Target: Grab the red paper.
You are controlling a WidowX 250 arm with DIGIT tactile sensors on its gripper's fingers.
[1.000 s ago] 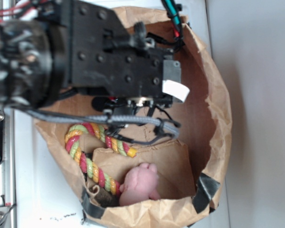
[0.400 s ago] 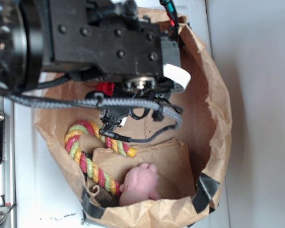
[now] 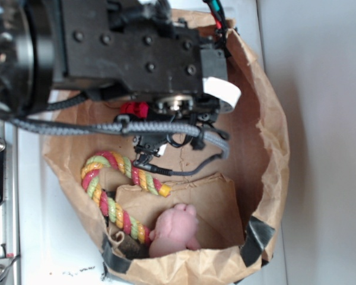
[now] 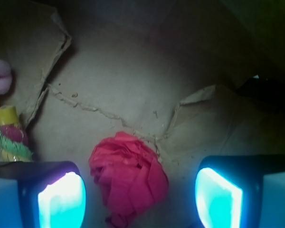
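We work inside a brown paper bag point(image 3: 267, 136) whose torn floor carries everything. The robot arm point(image 3: 130, 53) fills its upper half, hiding most of the target from outside. A rope toy point(image 3: 115, 199) and a pink plush lump point(image 3: 175, 228) lie toward the bag's lower end. The red paper point(image 4: 128, 178), a crumpled tissue ball, sits on the floor between the lit fingers; we judge it light, soft and crushable, best squeezed across its middle. The pincer point(image 4: 140, 199) stands wide open, gripping nothing.
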